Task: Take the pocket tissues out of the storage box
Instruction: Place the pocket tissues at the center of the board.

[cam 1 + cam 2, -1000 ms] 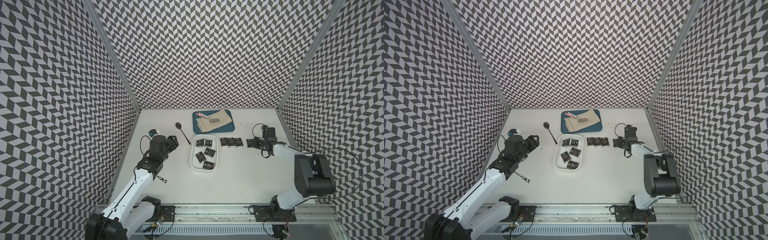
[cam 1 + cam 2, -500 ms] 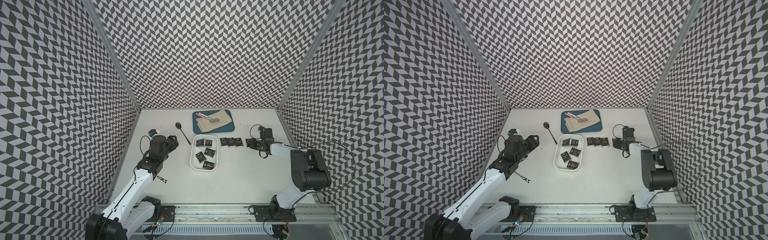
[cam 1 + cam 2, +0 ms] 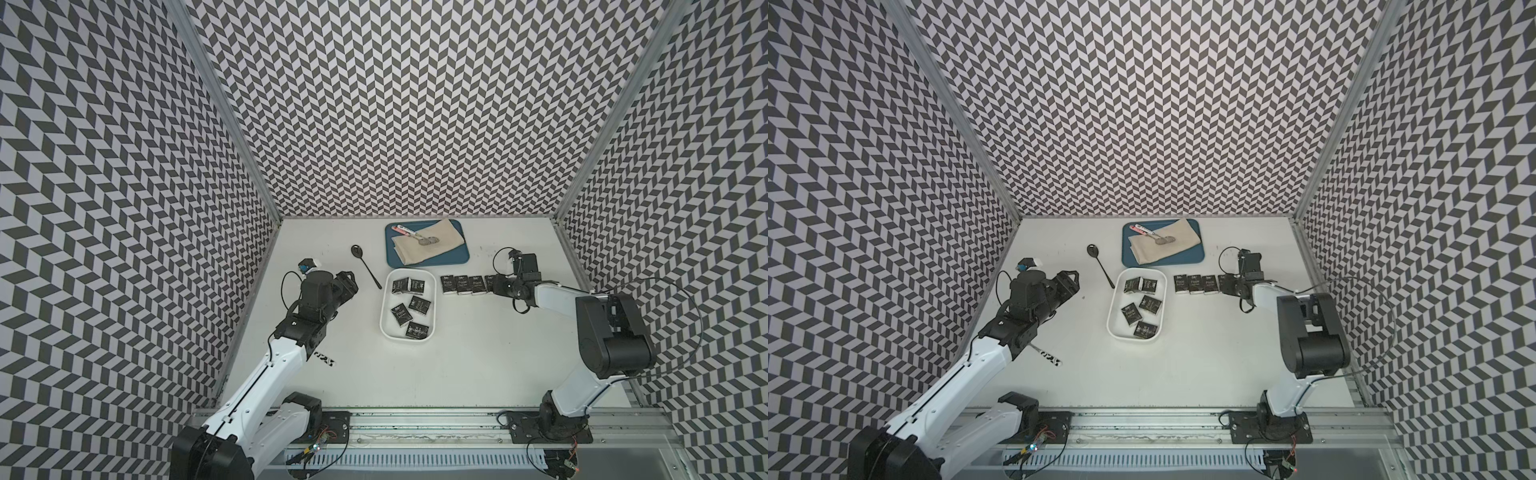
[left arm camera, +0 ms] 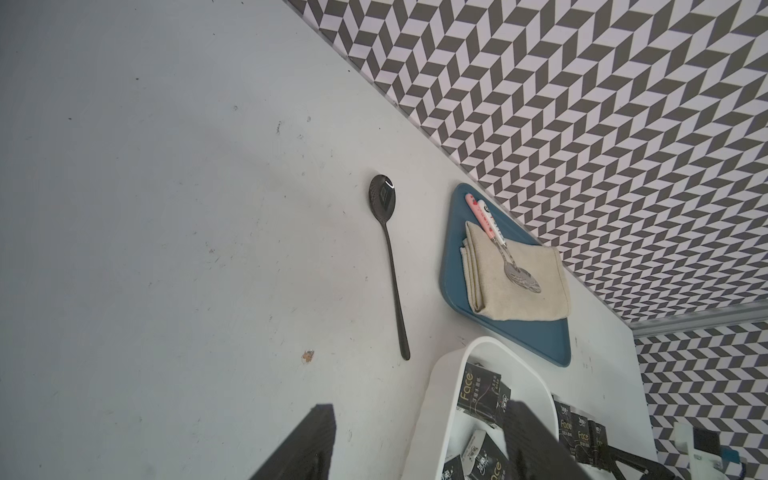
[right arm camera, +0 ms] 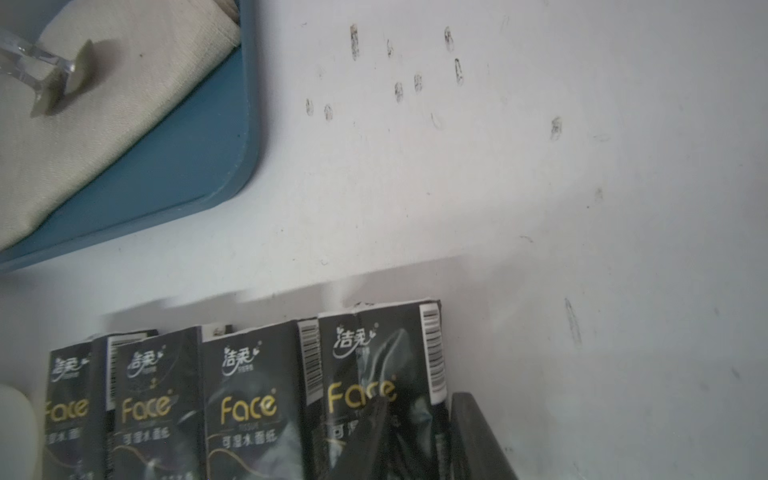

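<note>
- Right gripper (image 3: 495, 285): stood at the outer end of a row of four pocket tissues (image 3: 463, 285), which lay side by side on the table (image 3: 478, 365).
- End packet (image 5: 374, 353): lay partly between the right jaws. One finger (image 5: 361, 449) crossed its face and the other stood just beside its barcode edge. Whether the jaws pinched it or only straddled it could not be told.
- Storage box (image 3: 382, 307): lay beyond the far end of the row from the right jaws and held five more packets, loose and at mixed angles.
- Left gripper (image 4: 417, 411): jaws parted with nothing between them. The box stood ahead of them and to one side, apart from both fingers.
- Black spoon (image 4: 388, 266): lay on the table ahead of the left jaws, well clear of them.
- Change from a second before: the right gripper had edged closer along the row and its elbow had swung inward. The left arm, the box and its five packets had not shifted.
</note>
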